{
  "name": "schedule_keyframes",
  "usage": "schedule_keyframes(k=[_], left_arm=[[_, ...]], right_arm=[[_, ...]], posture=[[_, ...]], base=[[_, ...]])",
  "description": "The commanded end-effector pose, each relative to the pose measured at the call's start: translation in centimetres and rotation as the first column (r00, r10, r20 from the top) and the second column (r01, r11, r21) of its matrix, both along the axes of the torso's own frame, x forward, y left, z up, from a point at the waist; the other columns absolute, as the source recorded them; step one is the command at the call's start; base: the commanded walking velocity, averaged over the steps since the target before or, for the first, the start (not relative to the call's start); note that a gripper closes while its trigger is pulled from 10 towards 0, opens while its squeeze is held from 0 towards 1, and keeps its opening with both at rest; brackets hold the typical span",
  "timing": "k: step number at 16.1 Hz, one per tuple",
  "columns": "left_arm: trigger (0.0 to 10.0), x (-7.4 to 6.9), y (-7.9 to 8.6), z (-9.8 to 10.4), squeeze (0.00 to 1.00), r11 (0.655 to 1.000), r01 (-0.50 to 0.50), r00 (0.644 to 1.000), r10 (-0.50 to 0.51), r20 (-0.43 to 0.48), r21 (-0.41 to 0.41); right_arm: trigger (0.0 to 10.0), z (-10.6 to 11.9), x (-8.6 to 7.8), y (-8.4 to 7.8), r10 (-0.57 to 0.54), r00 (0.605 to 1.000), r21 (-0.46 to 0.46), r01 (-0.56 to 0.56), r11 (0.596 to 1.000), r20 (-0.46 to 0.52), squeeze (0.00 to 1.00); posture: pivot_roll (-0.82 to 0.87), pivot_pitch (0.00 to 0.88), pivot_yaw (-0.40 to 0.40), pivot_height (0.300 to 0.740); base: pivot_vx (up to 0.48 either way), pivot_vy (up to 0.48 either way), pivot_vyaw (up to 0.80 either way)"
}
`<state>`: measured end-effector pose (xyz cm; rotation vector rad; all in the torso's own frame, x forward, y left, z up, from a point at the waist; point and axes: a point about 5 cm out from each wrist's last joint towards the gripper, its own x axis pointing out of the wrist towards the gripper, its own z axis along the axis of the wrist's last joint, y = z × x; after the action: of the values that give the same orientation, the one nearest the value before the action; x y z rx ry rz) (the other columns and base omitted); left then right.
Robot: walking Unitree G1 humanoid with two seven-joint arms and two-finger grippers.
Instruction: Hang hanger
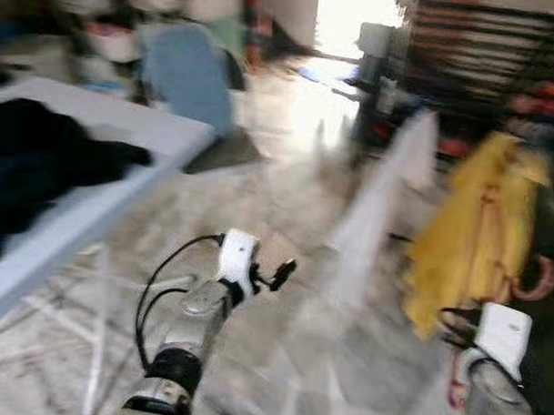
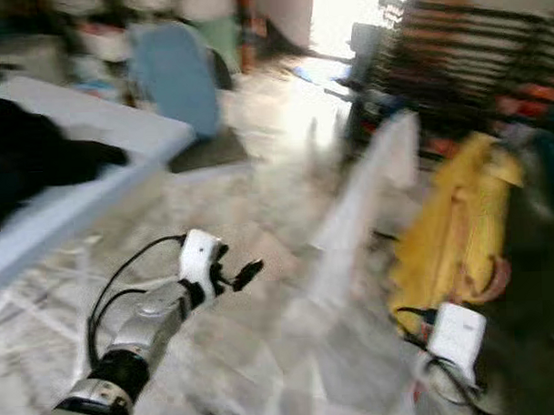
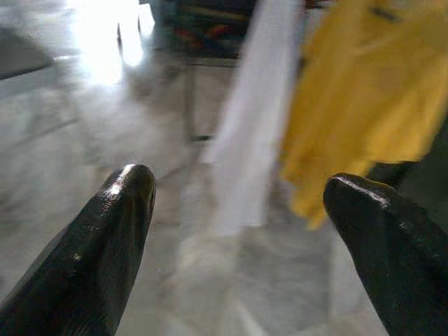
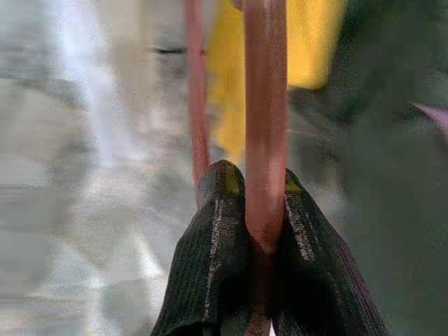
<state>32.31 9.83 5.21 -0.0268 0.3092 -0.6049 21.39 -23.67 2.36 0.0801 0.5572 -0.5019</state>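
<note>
Now the right gripper (image 4: 264, 210) clamps a pink hanger (image 4: 265, 105); left gripper (image 3: 238, 210) gapes wide.

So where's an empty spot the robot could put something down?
Bare floor lies open between the table and the hanging white cloth, around the open left gripper. The table's near edge is bare too. The right side is crowded by the yellow shirt, rack and right gripper, which pinches the pink hanger.

Table (image 1: 120, 149) left — hung garments (image 1: 478, 228) right, floor (image 1: 291, 353) between.
</note>
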Motion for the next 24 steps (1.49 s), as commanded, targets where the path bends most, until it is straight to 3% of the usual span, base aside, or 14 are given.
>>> schedule_keyframes(k=[1,2,3,9,16,22,24], left_arm=[[10.0,0.4,0.0,0.4,0.0,1.0,0.005,1.0,-0.005,0.01,0.005],[10.0,0.5,0.0,0.4,0.0,1.0,0.006,1.0,-0.007,0.007,0.009],[10.0,0.5,-0.1,0.4,0.0,1.0,0.013,1.0,-0.013,0.007,0.011],[10.0,0.8,-0.2,0.7,0.0,1.0,0.02,1.0,-0.02,0.019,0.02],[10.0,0.0,-0.2,-0.6,0.0,0.999,0.015,1.0,-0.015,-0.023,0.03],[10.0,0.1,-0.1,-0.5,0.0,0.999,0.009,1.0,-0.009,-0.023,0.035],[10.0,0.1,-0.3,-0.4,0.0,1.0,0.0,1.0,0.0,-0.021,0.016]], right_arm=[[10.0,0.5,0.2,0.3,0.001,1.0,0.002,-0.001,1.0,0.016,0.0],[10.0,0.8,0.4,0.8,0.104,0.994,-0.028,-0.104,0.994,0.026,0.0],[10.0,0.8,0.3,1.0,0.119,0.993,-0.021,-0.118,0.993,0.022,0.0],[10.0,0.0,-0.5,-0.3,-0.012,1.0,-0.006,0.011,1.0,-0.029,0.0],[10.0,-0.3,-1.1,-0.2,-0.005,0.998,0.001,0.005,1.0,-0.058,0.0],[10.0,-0.6,-0.6,0.2,0.123,0.989,0.068,-0.118,0.991,-0.079,0.0],[10.0,-0.6,-0.7,-0.2,0.103,0.991,0.05,-0.099,0.994,-0.082,0.0]], posture=[[0.05,0.0,-0.043,0.74],[0.04,0.0,-0.044,0.74],[0.04,0.0,-0.045,0.74],[0.05,0.0,-0.051,0.74],[0.04,0.0,-0.049,0.74],[0.05,0.0,-0.06,0.74],[0.05,0.0,-0.065,0.74]], base=[[0.446,0.0,0.0],[0.435,0.0,0.0],[0.431,0.0,0.0],[0.428,0.0,-0.13],[0.424,0.035,-0.79],[0.391,0.276,0.0],[0.137,0.424,0.0]])
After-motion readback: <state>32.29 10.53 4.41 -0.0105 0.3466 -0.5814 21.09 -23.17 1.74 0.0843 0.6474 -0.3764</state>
